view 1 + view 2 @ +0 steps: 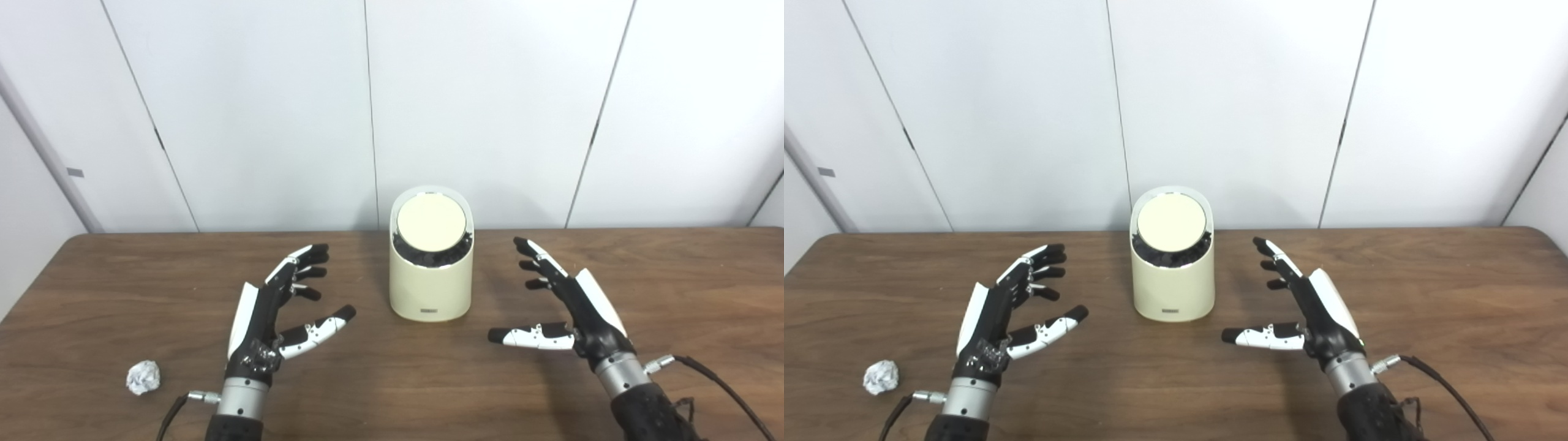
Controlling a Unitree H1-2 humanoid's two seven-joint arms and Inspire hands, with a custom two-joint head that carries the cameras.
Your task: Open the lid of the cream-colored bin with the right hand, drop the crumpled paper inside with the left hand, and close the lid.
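A cream-colored bin [430, 288] stands upright at the middle of the brown table [392, 398], its round lid [431, 222] down and tilted toward me. A small crumpled paper ball [143, 376] lies near the front left of the table. My left hand [269, 318] hovers open between the ball and the bin, fingers spread and pointing toward the wall. My right hand [569, 306] is open too, on the other side of the bin, with its thumb pointing left. Neither hand touches anything.
White wall panels [392, 110] rise right behind the table's back edge. The bin stands close to that back edge. Cables [723, 386] trail from both wrists over the tabletop.
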